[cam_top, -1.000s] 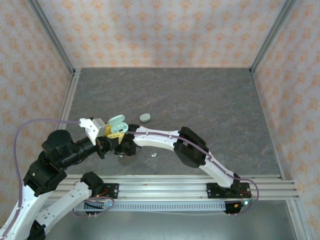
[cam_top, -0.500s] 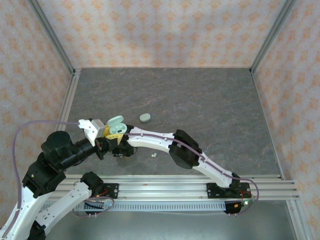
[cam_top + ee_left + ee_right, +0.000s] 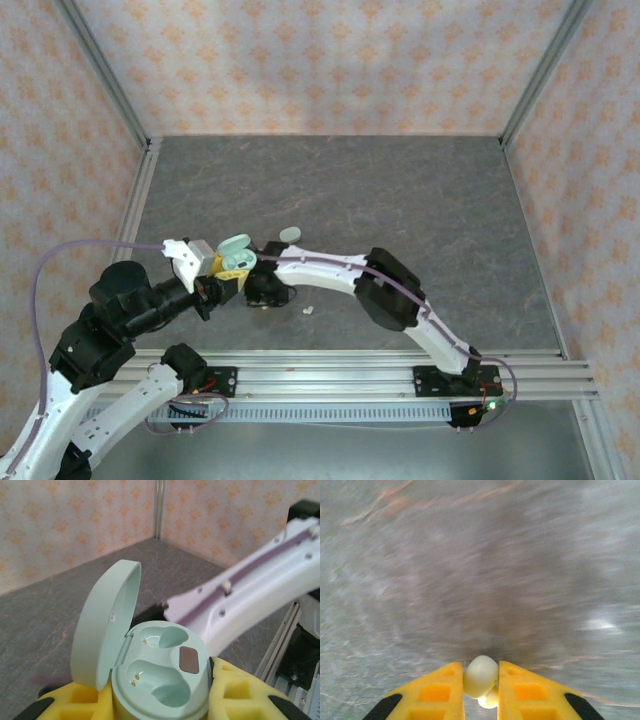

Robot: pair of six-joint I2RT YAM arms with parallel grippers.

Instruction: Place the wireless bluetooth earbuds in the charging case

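Yellow-padded right gripper (image 3: pixel 481 692): jaws nearly closed, pinching one white earbud (image 3: pixel 481 676) (a paler lump beneath it may be its stem; unclear). Left gripper (image 3: pixel 160 707): jaws clamped on the open pale green charging case (image 3: pixel 160 677), both sockets empty. Over the last half second the right wrist has shifted rightward beside the case, so insertion is likely still pending. Loose earbud (image 3: pixel 308 311) and closed second case (image 3: pixel 290 233) lie on the worktop (image 3: pixel 430 200). Right-wrist background is motion-blurred.
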